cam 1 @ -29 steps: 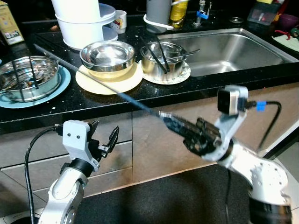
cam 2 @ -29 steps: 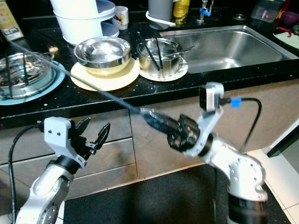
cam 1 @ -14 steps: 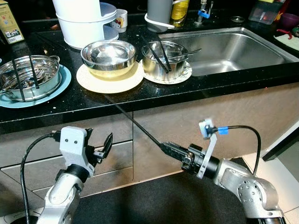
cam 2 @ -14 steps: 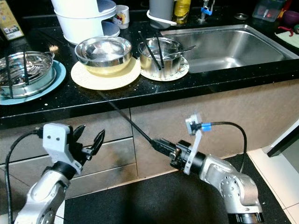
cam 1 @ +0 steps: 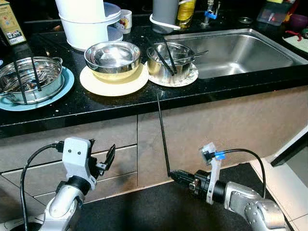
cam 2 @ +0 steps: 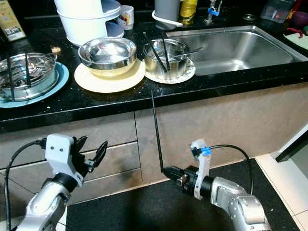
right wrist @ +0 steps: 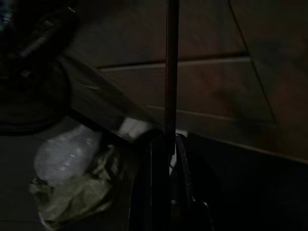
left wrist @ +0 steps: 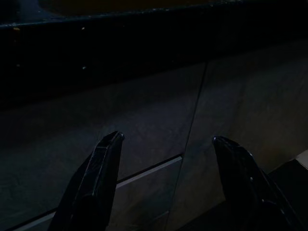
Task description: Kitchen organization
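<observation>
My right gripper [cam 1: 174,176] is low in front of the cabinet doors [cam 1: 192,130], clamped on the bottom end of a thin black chopstick [cam 1: 162,134], which stands almost upright, its long axis running from my fingertips toward 12 o'clock with the tip at the edge of the black countertop [cam 1: 96,108]. The steel bowl [cam 1: 168,63] already holding dark chopsticks sits up at 12 o'clock beyond that tip, nearer my right arm, I judge. My left gripper [cam 1: 103,159] hangs idle at 9 o'clock, fingers spread and empty.
</observation>
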`<state>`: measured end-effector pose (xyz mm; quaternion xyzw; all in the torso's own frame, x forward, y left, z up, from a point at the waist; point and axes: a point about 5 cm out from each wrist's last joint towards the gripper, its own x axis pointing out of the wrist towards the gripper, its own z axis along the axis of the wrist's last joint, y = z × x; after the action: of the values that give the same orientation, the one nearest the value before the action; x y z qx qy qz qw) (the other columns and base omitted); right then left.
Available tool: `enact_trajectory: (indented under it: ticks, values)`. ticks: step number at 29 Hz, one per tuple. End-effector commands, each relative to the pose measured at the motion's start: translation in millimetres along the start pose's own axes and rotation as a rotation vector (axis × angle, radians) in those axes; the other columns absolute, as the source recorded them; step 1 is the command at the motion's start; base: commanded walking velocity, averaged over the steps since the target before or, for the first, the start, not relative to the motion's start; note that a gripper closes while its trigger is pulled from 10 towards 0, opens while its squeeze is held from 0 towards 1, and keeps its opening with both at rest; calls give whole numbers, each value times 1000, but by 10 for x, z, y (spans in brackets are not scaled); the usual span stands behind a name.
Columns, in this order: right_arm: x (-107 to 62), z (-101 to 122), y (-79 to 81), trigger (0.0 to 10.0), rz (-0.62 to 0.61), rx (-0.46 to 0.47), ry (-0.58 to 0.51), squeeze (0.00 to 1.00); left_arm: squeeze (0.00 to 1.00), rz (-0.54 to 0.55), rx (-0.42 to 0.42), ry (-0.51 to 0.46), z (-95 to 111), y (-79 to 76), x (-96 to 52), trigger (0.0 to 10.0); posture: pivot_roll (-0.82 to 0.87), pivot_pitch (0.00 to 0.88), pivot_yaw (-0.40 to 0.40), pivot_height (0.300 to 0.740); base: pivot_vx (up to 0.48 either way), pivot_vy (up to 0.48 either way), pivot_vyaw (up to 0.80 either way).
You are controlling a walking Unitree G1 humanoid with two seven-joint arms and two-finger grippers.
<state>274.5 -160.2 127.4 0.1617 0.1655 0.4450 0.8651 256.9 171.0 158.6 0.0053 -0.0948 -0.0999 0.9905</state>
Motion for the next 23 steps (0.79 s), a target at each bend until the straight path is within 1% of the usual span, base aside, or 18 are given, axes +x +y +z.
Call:
enact_trajectory:
  ticks: [1,6,7,8,9,13,14,15,17,21,23]
  values:
    - [-24,-10,49,0,49,-5,-4,0,0,-4,10,15,-35,12,-24,10000,-43,233,-5,740,0,0,0]
    - [-52,-108,116,0,110,13,43,0,0,-9,11,23,-59,0,-39,10000,-43,233,-5,740,0,0,0]
    - [-92,-234,185,0,162,40,106,0,0,-15,14,31,-83,-12,-66,10000,-43,233,-5,740,0,0,0]
    - [-111,-289,212,0,182,51,134,0,0,-18,15,35,-92,-17,-78,10000,-43,233,-5,740,0,0,0]
    - [-111,-289,212,0,182,51,134,0,0,-18,15,35,-92,-17,-78,10000,-43,233,-5,740,0,0,0]
    - [-198,-463,275,0,241,70,218,0,0,-22,16,37,-104,-30,-99,10000,-41,238,-9,740,0,0,0]
    - [-234,-488,299,0,267,79,228,0,0,-22,14,36,-102,-35,-101,10000,-41,238,-9,740,0,0,0]
    - [-234,-488,299,0,267,79,228,0,0,-22,14,36,-102,-35,-101,10000,-41,238,-9,740,0,0,0]
    - [-283,-478,375,0,326,109,233,0,0,-23,11,34,-103,-36,-101,10000,-41,238,-9,740,0,0,0]
    - [-320,-503,359,0,317,113,264,0,0,-25,10,36,-108,-36,-103,10000,-41,238,-9,740,0,0,0]
    - [-299,-560,229,0,210,79,300,0,0,-44,28,83,-173,-50,-111,10000,-41,238,-9,740,0,0,0]
